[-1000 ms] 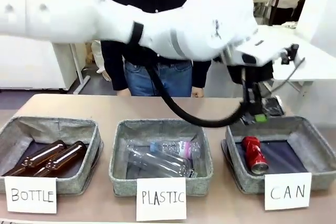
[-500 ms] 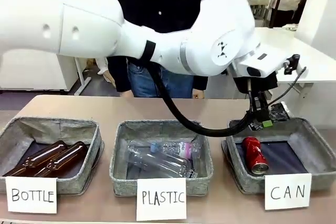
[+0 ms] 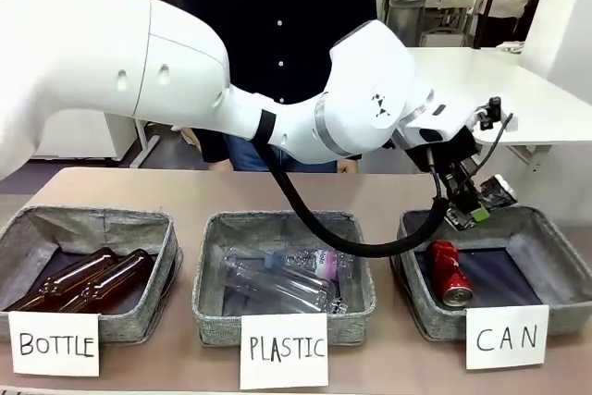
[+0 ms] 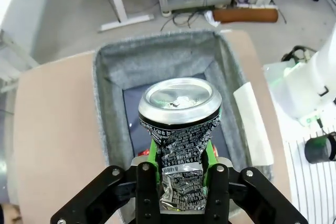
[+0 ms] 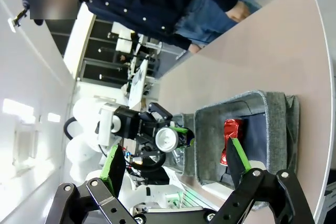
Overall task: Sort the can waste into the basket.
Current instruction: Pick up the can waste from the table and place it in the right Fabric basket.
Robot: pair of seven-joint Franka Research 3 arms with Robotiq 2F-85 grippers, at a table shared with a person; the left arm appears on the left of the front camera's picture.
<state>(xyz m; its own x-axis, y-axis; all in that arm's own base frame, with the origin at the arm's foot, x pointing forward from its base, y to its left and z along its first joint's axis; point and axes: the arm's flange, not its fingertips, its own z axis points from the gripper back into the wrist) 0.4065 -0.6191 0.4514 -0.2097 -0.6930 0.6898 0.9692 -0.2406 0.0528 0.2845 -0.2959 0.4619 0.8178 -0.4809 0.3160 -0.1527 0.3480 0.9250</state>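
A crushed silvery can [image 4: 180, 124] with dark print sits end-up between the green pads of my left gripper [image 4: 181, 179], which is shut on it. In the front view this gripper [image 3: 470, 203] reaches across from the left and holds the silvery can [image 3: 498, 191] over the back edge of the grey basket [image 3: 555, 249] signed "CAN". The wrist view looks down into that basket [image 4: 110, 98]. A dented red can [image 3: 449, 272] lies inside it. My right gripper [image 5: 176, 158] is open, off to the side, and it looks toward the red can [image 5: 230, 130] and the basket [image 5: 275, 124].
Two like bins stand to the left: "PLASTIC" [image 3: 215, 298] with clear bottles and "BOTTLE" [image 3: 166, 256] with two brown glass bottles. A person [image 3: 277, 25] in a dark shirt stands at the far side. White signs [image 3: 506, 337] line the near edge.
My left arm has swung and its wrist has rolled. The held silvery can has moved a little right and now tilts over the back of the CAN basket. The red can stays put.
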